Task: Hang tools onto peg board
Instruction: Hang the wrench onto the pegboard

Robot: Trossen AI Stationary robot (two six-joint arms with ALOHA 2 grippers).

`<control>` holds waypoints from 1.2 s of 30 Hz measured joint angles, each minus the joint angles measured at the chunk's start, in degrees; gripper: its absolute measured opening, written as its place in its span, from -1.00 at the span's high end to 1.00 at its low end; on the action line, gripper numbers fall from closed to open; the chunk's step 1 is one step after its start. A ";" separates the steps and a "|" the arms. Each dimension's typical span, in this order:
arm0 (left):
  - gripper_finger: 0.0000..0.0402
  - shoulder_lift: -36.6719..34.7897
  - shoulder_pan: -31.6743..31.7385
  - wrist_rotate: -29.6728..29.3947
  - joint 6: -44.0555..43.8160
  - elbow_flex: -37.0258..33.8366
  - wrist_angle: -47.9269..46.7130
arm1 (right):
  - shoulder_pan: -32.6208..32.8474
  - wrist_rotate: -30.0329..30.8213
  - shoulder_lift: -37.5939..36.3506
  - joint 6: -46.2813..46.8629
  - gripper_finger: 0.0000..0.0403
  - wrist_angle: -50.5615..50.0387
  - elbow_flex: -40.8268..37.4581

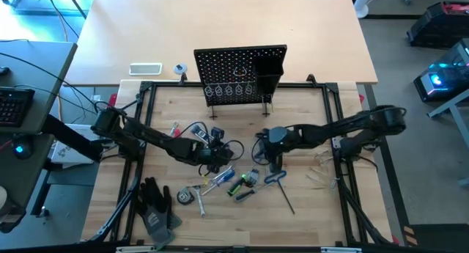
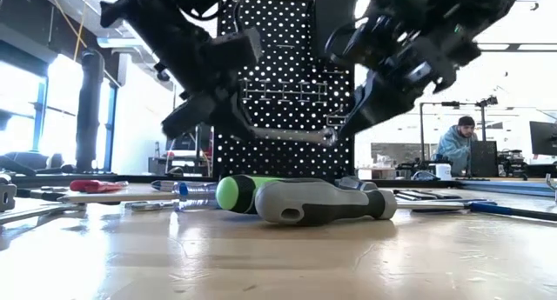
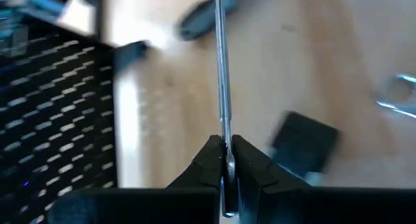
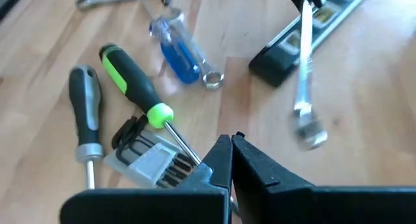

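Green-and-black screwdriver (image 4: 133,84), black perforated peg board (image 1: 240,73)

Table (image 4: 364,107) – pale wood, smooth, slight sheen. Wrench (image 3: 223,87) – bright polished metal. Green screwdriver (image 4: 130,81) – glossy green and matt black plastic handle; blue screwdriver (image 4: 179,52) – translucent glossy plastic. Peg board (image 1: 234,66) – matt black perforated panel. Gloves (image 1: 155,205) – dark cloth.

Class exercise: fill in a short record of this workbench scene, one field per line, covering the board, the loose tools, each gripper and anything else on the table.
Peg board: upright at the table's far side, no tools visible on it
Loose tools: scattered on the table in front of the board
Left gripper: shut on a silver wrench, raised above the table
Right gripper: shut, empty, above the green screwdriver
Gloves: near left corner
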 joint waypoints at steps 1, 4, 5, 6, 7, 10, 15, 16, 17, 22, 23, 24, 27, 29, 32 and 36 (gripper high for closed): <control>0.98 -0.68 0.19 -1.44 -0.51 0.00 0.02 | 0.18 0.71 -1.68 0.05 0.98 -1.28 0.00; 0.98 -2.34 0.75 -6.34 -2.09 0.05 0.52 | 1.26 4.03 -6.69 0.28 0.98 -5.29 0.00; 0.98 -2.71 0.91 -7.85 -2.54 0.05 0.56 | 1.66 4.80 -8.16 0.73 0.98 -5.88 0.00; 0.98 -2.90 0.94 -9.41 -2.77 0.05 1.03 | 2.10 5.74 -9.83 1.20 0.98 -6.61 0.00; 0.98 -3.01 0.98 -10.83 -2.81 0.05 1.79 | 2.53 6.69 -11.16 1.78 0.98 -7.43 0.00; 0.98 -3.24 0.98 -14.96 -2.84 0.03 4.21 | 3.55 10.79 -14.99 4.87 0.98 -9.36 0.00; 0.98 -3.00 1.58 -17.63 -4.14 0.00 11.67 | 4.67 17.74 -20.81 9.70 0.99 -14.69 0.00; 0.98 -2.93 1.85 -17.13 -4.62 0.05 13.18 | 4.93 18.44 -21.63 9.92 0.99 -15.26 0.00; 0.98 -2.90 2.28 -15.72 -5.24 0.03 14.11 | 5.29 18.91 -22.47 10.10 0.99 -15.47 0.00; 0.98 -2.34 5.05 -4.46 -11.10 -1.27 23.12 | 7.31 19.68 -24.67 11.06 0.99 -15.76 0.00; 0.98 -1.99 5.60 -2.90 -12.22 -2.02 26.14 | 7.73 20.30 -24.75 11.59 0.99 -15.75 0.00; 0.98 -1.78 6.06 -1.14 -13.09 -2.80 29.27 | 8.20 21.06 -24.75 12.07 0.99 -15.75 0.00; 0.98 -1.46 7.59 6.93 -15.04 -5.66 38.16 | 9.32 21.39 -24.75 12.83 0.99 -16.07 -0.27; 0.98 -1.21 8.62 12.27 -16.85 -7.07 43.54 | 10.07 21.41 -24.75 12.81 0.99 -16.15 -0.66; 0.98 -0.96 9.98 19.21 -19.16 -8.91 49.24 | 11.50 21.31 -24.72 11.99 0.99 -15.24 -1.17; 0.98 -0.91 11.52 29.06 -21.30 -10.31 54.47 | 13.86 21.25 -24.72 8.61 0.99 -10.54 -1.18</control>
